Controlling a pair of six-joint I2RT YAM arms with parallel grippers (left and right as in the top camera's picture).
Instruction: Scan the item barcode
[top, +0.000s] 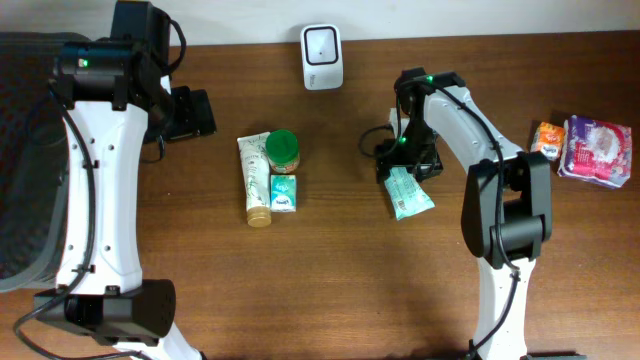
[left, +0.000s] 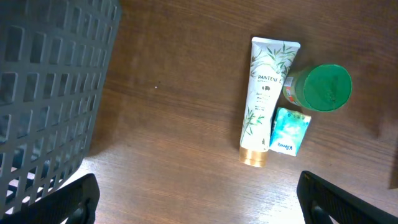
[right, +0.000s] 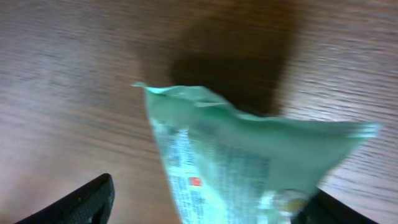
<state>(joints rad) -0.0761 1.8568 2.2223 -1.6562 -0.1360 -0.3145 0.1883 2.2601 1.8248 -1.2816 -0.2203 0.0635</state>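
Two end effectors of mine stand released. My left end effector (left: 198, 198) hangs spread wide beside the dark mesh basket (left: 43, 93). Further right a white tube (top: 255, 180), a green-lidded jar (top: 282, 150) and a small teal pack (top: 283, 193) sit bunched together on the worktop (top: 330, 270). The scanner (top: 322, 57) stands at the back edge. My right end effector (right: 208, 205) has its fingers wide apart around the green packet (top: 408, 192), which lies on the worktop.
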